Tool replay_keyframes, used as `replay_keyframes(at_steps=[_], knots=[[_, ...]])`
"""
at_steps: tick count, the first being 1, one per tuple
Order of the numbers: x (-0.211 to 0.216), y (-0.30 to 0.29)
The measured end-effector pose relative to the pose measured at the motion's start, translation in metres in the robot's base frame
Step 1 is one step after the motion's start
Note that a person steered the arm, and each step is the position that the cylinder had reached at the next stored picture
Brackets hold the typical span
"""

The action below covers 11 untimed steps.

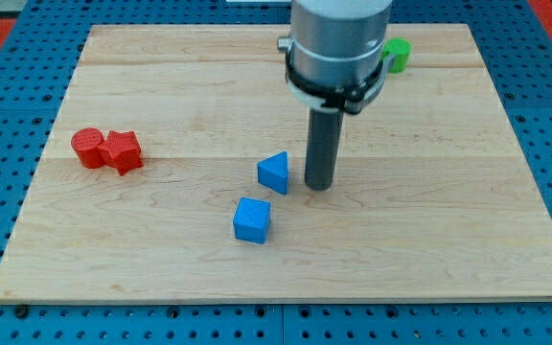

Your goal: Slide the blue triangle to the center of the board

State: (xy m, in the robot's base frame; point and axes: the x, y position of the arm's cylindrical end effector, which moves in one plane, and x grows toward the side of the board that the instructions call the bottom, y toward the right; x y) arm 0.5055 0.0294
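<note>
The blue triangle [273,172] lies on the wooden board [448,211], a little left of and below the board's middle. My tip [319,185] rests on the board just to the triangle's right, with a narrow gap between them. The rod rises from the tip into the grey arm body [338,43] at the view's top.
A blue cube [252,220] sits just below and left of the triangle. Two red blocks, a cylinder [88,148] and a star-like one [122,151], touch at the view's left. A green block [397,55] shows partly behind the arm at the top.
</note>
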Motion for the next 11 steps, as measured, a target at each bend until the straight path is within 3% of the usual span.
replay_keyframes(at_steps=[2, 4, 9, 11], knots=[[0.023, -0.018], [-0.035, -0.018], [-0.035, -0.043], [-0.091, -0.043]])
